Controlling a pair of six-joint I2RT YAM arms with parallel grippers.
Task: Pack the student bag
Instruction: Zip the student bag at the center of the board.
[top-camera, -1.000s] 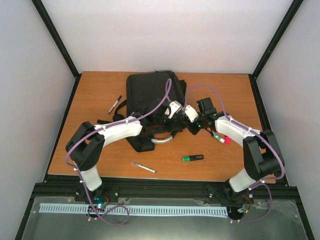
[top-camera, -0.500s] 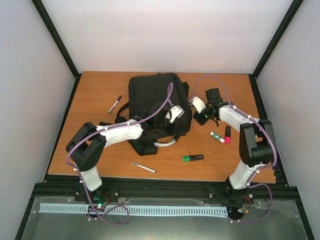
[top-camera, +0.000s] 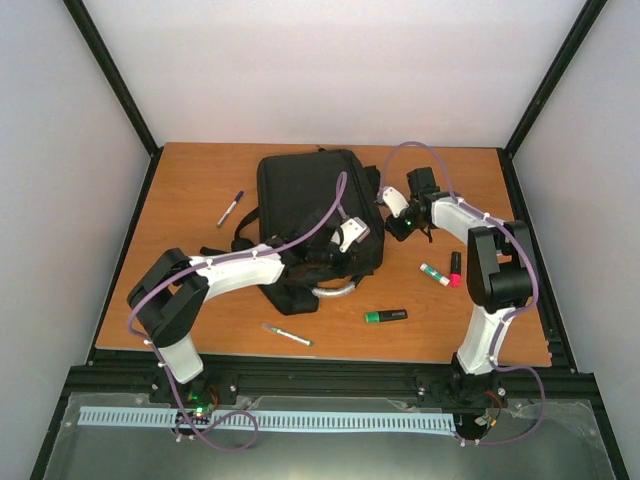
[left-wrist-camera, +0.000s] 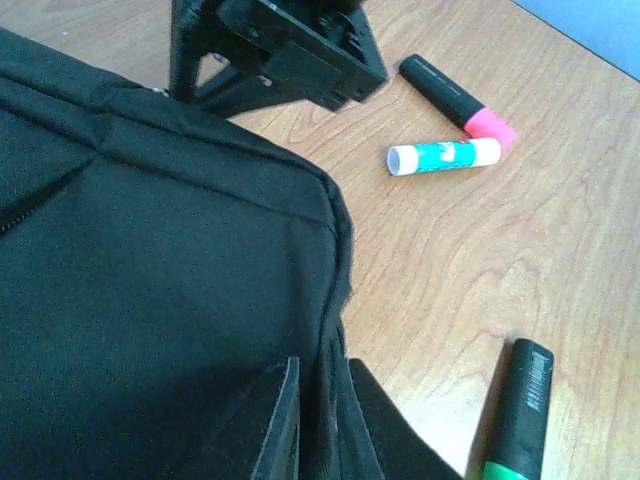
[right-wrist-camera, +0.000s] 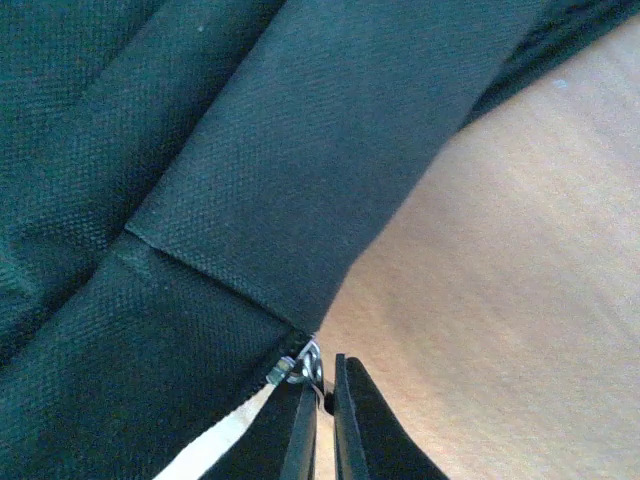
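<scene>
**A:** Where is the student bag?

**B:** The student bag (top-camera: 310, 200) lies flat mid-bench, toward the far side. It's black woven fabric with piped seams and rounded corners, and a grey curved handle (top-camera: 335, 291) sits at its near end.

**A:** And the jaws?

**B:** The left jaws are closed on the piped edge at its near right corner. The right jaws, at its right side, pinch a small metal zip pull (right-wrist-camera: 303, 367).

**A:** Anything in the way?

**B:** The left arm (top-camera: 240, 268) crosses over the bag's near end.

**A:** What's around it?

**B:** On the wood-grain bench (top-camera: 180, 270), to the right, one white glue stick (left-wrist-camera: 443, 156) lies just beside one pink-capped black marker (left-wrist-camera: 458, 96). One black-and-green highlighter (left-wrist-camera: 515, 415) lies nearer. There are two slim pens, the left pen (top-camera: 230, 208) and the near pen (top-camera: 287, 335).
</scene>
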